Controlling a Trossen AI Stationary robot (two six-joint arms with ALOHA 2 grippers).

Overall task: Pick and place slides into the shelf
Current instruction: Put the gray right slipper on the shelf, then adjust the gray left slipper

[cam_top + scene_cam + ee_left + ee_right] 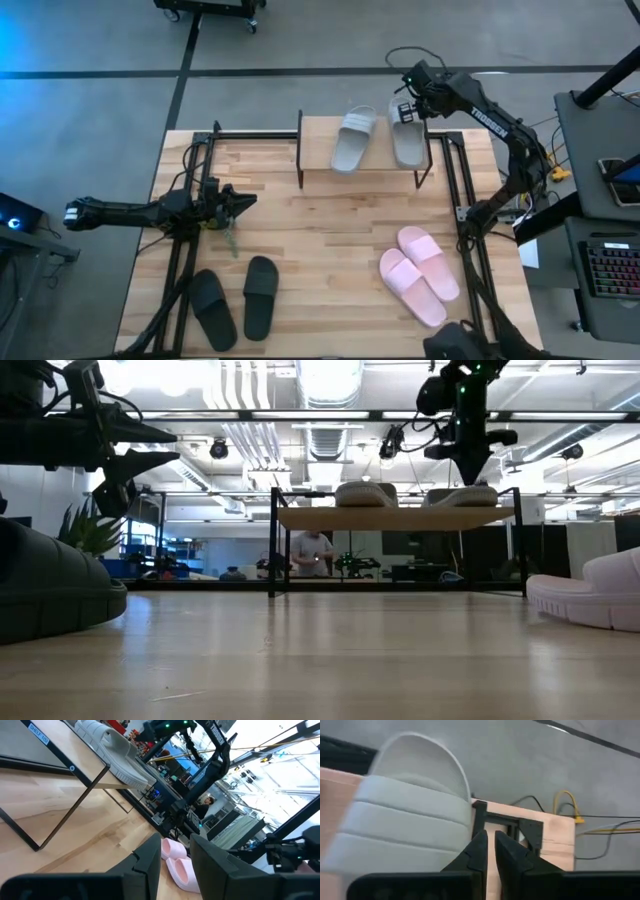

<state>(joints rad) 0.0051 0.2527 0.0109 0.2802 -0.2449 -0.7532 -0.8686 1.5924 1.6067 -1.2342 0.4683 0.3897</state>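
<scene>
Two grey slides lie sole-down on the top board of the shelf at the table's far edge, the left grey slide and the right grey slide. My right gripper points down with its fingers shut at the right slide's far end, beside its rim. My left gripper is open and empty, level above the table's left middle. Two black slides lie near left. Two pink slides lie near right. My right gripper comes from above at the far end of the right grey slide, over the shelf's corner. One finger stands right beside the slide's edge. I cannot tell whether it touches the slide.
Black arm frames stand on the table's left and right sides. Bare tabletop lies between the shelf and the near slides. A person stands in the room beyond the shelf.
</scene>
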